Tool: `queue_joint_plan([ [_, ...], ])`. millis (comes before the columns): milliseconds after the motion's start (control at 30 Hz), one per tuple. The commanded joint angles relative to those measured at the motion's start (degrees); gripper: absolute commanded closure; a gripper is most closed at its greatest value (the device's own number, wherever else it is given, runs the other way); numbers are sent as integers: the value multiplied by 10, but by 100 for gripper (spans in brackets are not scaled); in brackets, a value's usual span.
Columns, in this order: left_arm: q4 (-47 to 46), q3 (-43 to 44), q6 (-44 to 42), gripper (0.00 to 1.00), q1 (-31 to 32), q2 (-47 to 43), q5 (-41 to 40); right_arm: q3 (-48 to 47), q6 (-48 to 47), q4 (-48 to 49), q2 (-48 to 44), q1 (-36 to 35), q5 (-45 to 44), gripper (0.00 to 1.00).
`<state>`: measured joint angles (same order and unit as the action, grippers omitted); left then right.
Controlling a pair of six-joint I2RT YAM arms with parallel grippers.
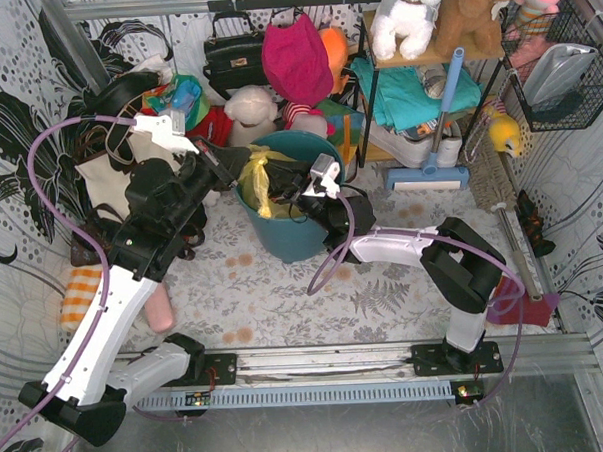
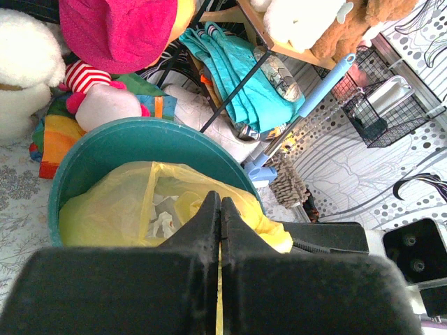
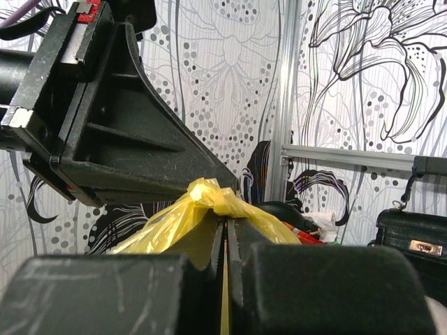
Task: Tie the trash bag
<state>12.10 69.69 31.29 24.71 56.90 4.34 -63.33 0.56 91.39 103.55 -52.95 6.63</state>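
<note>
At mid-table, the teal round bin (image 1: 282,242) holds the yellow trash bag (image 2: 119,209), with crumpled white paper (image 2: 162,222) showing through its thin plastic. Above the bin's rim, the left gripper (image 2: 221,204) has its jaws pressed together on a thin strip of the bag. The right gripper (image 3: 225,227) likewise pinches a strip, just below a bunched yellow twist (image 3: 206,192) of the bag's top.

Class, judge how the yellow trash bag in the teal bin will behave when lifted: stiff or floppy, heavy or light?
Probably floppy: the trash bag bunches into a twisted wad at the right gripper. Likely light: only crumpled paper shows inside.
</note>
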Motion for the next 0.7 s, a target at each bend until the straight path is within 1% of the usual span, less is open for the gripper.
queue_joint_plan([
  [0, -44, 6, -6, 100, 4, -4, 36, -2, -6, 55, -20, 2, 2, 100],
  [100, -66, 1, -10, 100, 4, -14, 36, 2, -5, 55, -21, 2, 1, 99],
  [133, -73, 1, -13, 100, 4, -17, 37, 3, -3, 55, -22, 2, 1, 95],
  [167, -78, 2, -16, 100, 4, -18, 38, 5, -2, 55, -22, 1, 1, 84],
  [200, -83, 3, -19, 100, 4, -17, 42, 7, 0, 54, -23, 1, -1, 77],
  [233, -86, 6, -21, 100, 4, -17, 46, 9, 2, 55, -24, 1, -4, 75],
  [300, -92, 11, -22, 100, 4, -15, 57, 18, 2, 55, -29, 2, -7, 72],
  [433, -115, 7, -22, 100, 4, -18, 74, 49, 13, 55, -45, 2, -12, 71],
  [667, -134, -5, -34, 100, 4, -21, 79, 132, 40, 53, -112, 1, -20, 66],
])
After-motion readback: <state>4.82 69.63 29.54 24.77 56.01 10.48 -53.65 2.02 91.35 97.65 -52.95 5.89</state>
